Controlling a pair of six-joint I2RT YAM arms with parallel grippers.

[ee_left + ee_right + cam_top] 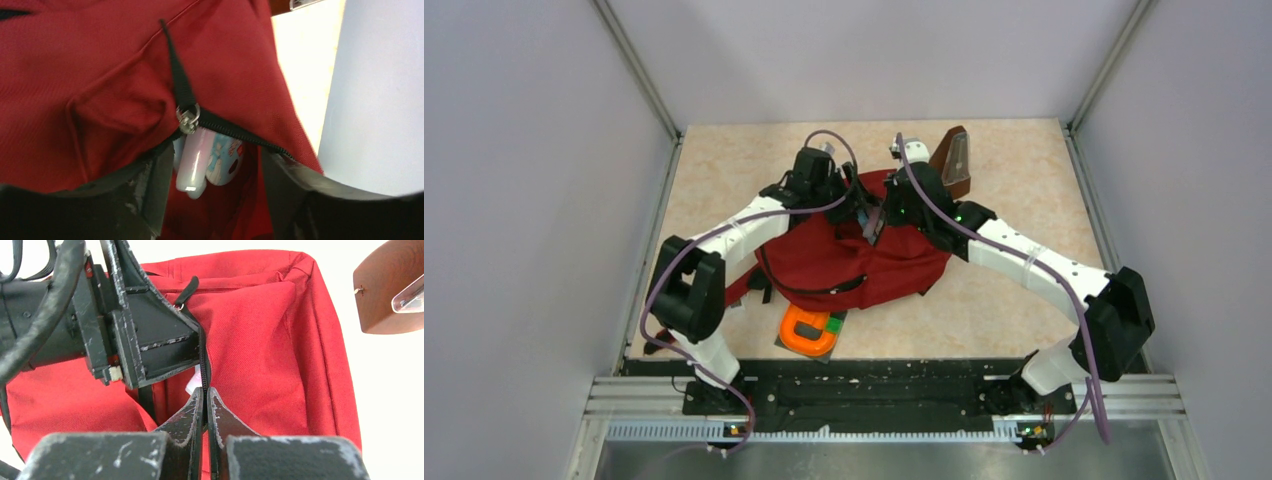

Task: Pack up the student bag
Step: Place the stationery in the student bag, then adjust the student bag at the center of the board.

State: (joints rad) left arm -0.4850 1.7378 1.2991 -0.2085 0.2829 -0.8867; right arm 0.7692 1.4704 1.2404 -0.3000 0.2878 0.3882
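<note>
The student bag lies flat at the centre of the table. Its long axis runs from near-left to far-right, with the black straps at the near-left end and the zipper opening facing the far side.

The left gripper is released, its fingers spread either side of the zipper pull. The right gripper is clenched on the bag's zipper edge.

A brown metronome stands just beside the far-right corner. An orange U-shaped item touches the near edge. Bare tabletop shows to the right.
</note>
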